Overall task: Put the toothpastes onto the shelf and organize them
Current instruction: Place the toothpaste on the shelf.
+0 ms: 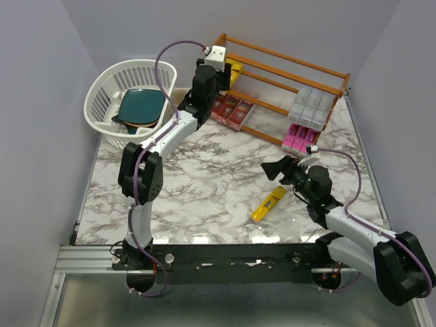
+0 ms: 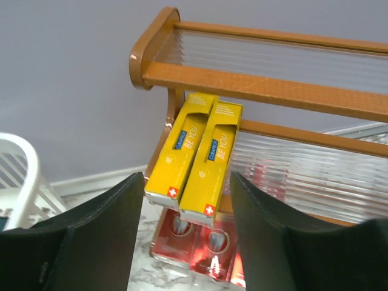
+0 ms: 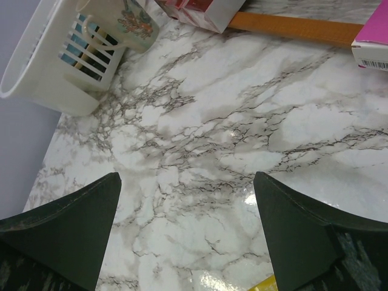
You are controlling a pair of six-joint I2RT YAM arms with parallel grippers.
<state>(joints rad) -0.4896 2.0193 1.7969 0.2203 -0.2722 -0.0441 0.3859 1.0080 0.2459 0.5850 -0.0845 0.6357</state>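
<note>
The left claw (image 2: 187, 180) is gaping wide before two yellow toothpastes (image 2: 195, 154) on the shelf (image 2: 260, 89); the right claw (image 3: 186, 177) is hovering wide-open over the tabletop (image 3: 200, 121).

A white basket (image 1: 101, 116) holding a teal dish (image 1: 142, 105) sits on the marble table (image 1: 204, 180).

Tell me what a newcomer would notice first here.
The reddish-brown shelf at the far edge holds silver cartons and pink cartons at its right end. One yellow toothpaste lies alone on the marble table near the open right gripper. The open left gripper faces two yellow cartons at the shelf's left end.
</note>
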